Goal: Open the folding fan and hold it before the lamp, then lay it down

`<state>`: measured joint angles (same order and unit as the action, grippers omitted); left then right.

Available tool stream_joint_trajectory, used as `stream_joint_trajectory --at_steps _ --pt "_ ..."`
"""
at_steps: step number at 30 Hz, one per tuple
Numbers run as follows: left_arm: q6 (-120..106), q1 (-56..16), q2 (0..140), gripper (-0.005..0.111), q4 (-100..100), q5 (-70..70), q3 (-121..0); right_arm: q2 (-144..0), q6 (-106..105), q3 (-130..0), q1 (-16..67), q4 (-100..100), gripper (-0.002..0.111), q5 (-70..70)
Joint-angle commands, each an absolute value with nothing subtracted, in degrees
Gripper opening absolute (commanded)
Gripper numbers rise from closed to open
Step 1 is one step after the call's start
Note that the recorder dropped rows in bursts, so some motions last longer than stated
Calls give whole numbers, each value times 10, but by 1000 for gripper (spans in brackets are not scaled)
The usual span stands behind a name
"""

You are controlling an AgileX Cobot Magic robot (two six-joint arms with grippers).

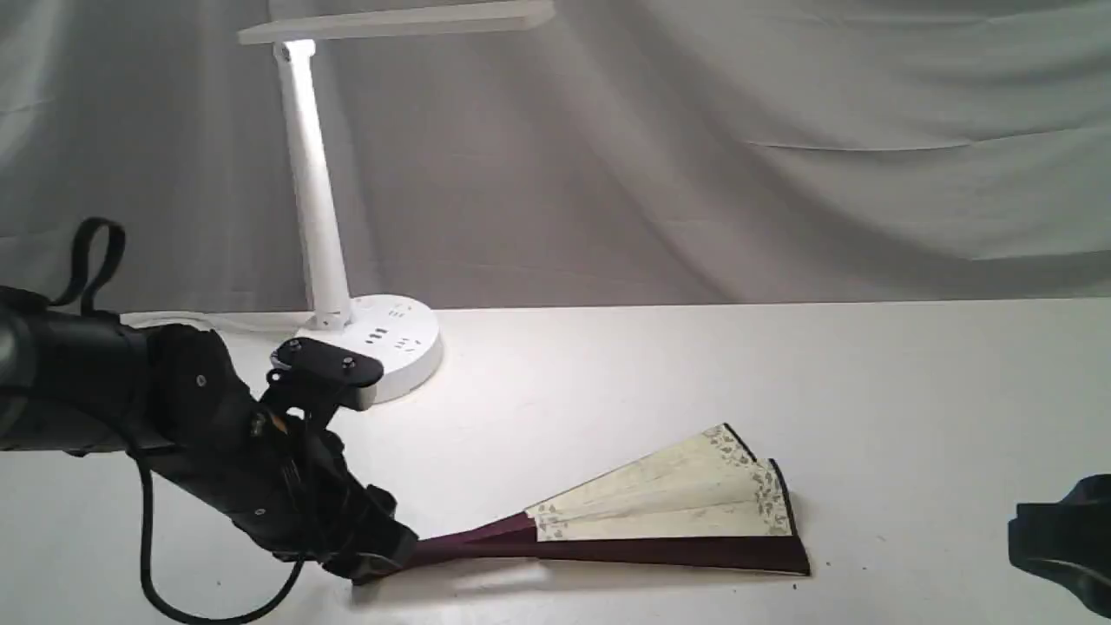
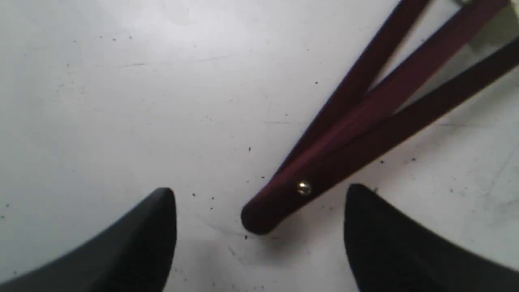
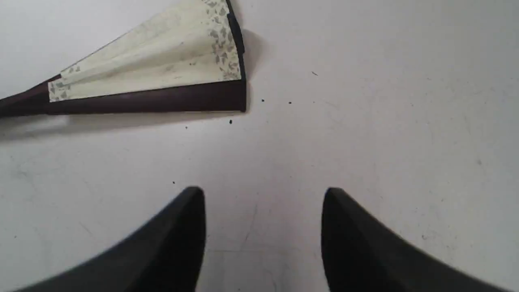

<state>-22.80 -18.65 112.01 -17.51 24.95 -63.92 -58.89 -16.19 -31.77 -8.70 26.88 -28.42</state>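
The folding fan (image 1: 668,512) lies on the white table, spread only a little, cream pleats showing above a dark maroon guard. Its rivet end (image 2: 302,187) points at my left gripper (image 2: 259,194), which is open with one finger on each side of the rounded pivot tip, not touching it. In the exterior view that gripper (image 1: 378,564) sits low at the fan's left end. My right gripper (image 3: 263,194) is open over bare table, apart from the fan's wide end (image 3: 162,77). The lit white lamp (image 1: 317,217) stands at the back left.
The lamp's round base (image 1: 395,347) with sockets sits just behind the left arm, and its cord (image 1: 200,323) trails left. A grey draped cloth (image 1: 738,148) hangs behind the table. The right arm (image 1: 1063,538) shows at the right edge.
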Motion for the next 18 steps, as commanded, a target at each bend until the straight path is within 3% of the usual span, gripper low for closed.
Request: stream_joint_trajectory --at_steps 1,7,18 --pt "-231 -189 1142 60 -179 233 -648 -589 -167 -314 -86 273 46 -271" --pt "-245 -197 1161 60 -191 225 -649 -589 -167 -311 -86 273 46 -260" --pt "-295 -277 1161 60 -192 217 -649 -589 -167 -311 -86 273 46 -259"
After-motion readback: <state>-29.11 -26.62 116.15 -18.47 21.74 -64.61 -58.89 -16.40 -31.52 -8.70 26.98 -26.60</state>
